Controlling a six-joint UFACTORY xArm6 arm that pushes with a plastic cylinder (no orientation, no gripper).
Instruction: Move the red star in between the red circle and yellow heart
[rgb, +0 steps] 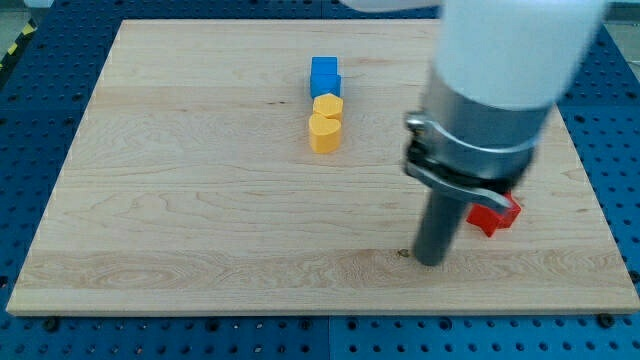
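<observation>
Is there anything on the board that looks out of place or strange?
Nothing looks damaged. One oddity: a red block at the view's right is mostly hidden behind the arm, just right of my tip. No red circle shows. The yellow heart sits below a blue block.

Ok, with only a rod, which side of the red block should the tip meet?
The red block, on its lower right side, I think, coming from the view's right: the yellow heart lies up-left of it. My tip sits at its lower left, so it must circle round. No red circle shows.

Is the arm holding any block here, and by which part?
Nothing held. My tip rests on the board just left of a partly hidden red block.
</observation>
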